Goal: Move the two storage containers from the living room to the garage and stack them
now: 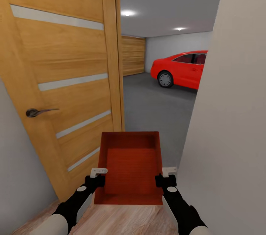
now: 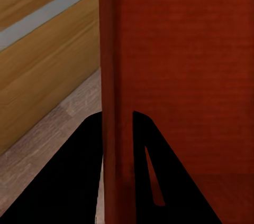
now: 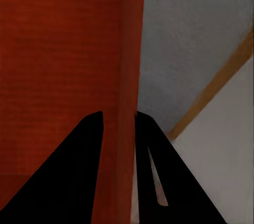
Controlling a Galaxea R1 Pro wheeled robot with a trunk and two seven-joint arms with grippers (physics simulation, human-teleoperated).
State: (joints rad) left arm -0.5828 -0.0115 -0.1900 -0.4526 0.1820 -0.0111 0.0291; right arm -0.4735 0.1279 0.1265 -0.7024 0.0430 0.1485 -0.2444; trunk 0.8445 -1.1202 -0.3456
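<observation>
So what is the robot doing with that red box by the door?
The robot is carrying one orange-red storage container with both arms. The left gripper pinches its left wall and the right gripper pinches its right wall, each with one finger inside and one outside. It stands on the wood-plank floor at an open wooden door. Ahead lies the garage, with a grey concrete floor and a red car.

Head cam looked down and forward through the doorway toward the garage (image 1: 162, 98). Both wrist cams sat super close, along opposite walls of the same bin (image 1: 131, 164).
</observation>
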